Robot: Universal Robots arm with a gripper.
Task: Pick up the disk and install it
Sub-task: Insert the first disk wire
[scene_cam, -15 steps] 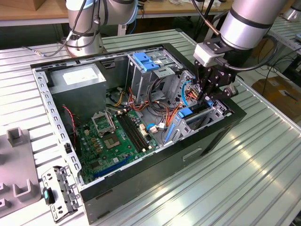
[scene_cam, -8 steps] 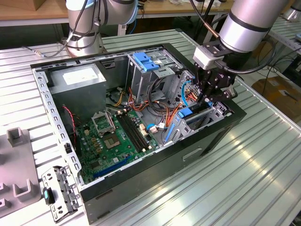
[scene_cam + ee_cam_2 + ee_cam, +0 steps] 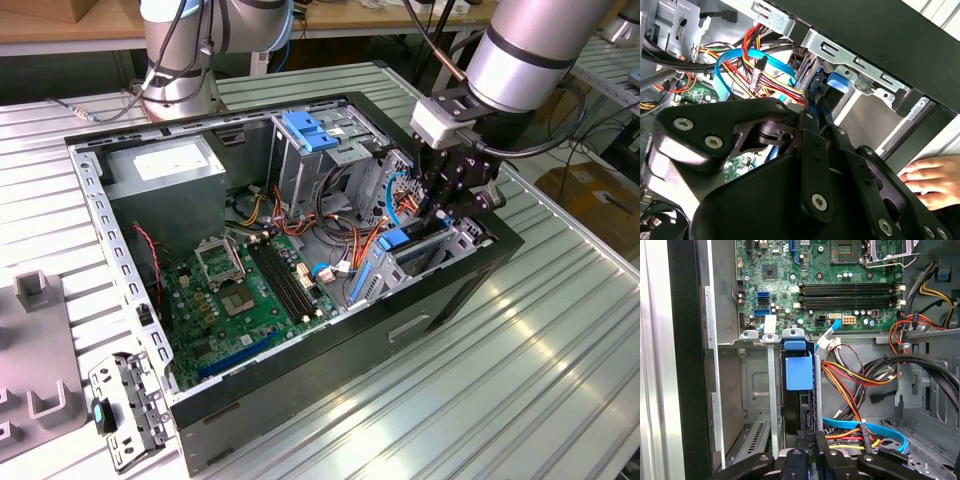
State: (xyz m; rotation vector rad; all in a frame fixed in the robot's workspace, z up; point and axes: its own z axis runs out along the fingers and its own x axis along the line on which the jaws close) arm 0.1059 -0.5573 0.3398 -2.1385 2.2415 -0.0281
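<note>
The disk [image 3: 395, 240] stands on edge in a metal bay at the corner of the open computer case [image 3: 300, 390] nearest the exterior view's right. Its blue side rail [image 3: 799, 371] faces up in the first wrist view, with the dark body [image 3: 805, 410] sunk between the bay's metal walls. My gripper [image 3: 440, 212] reaches down from above the case and is shut on the disk's upper edge. The black fingers [image 3: 812, 440] meet tightly around it in the first wrist view. In the second wrist view the gripper [image 3: 816, 97] pinches the thin edge beside the blue rail [image 3: 837, 81].
The green motherboard [image 3: 240, 290] lies on the case floor. A grey power-supply box [image 3: 165, 170] sits at the back, beside a drive cage with a blue tab [image 3: 310, 130]. Coloured cables [image 3: 855, 385] run next to the bay. A person's hand [image 3: 930, 177] rests outside the case wall.
</note>
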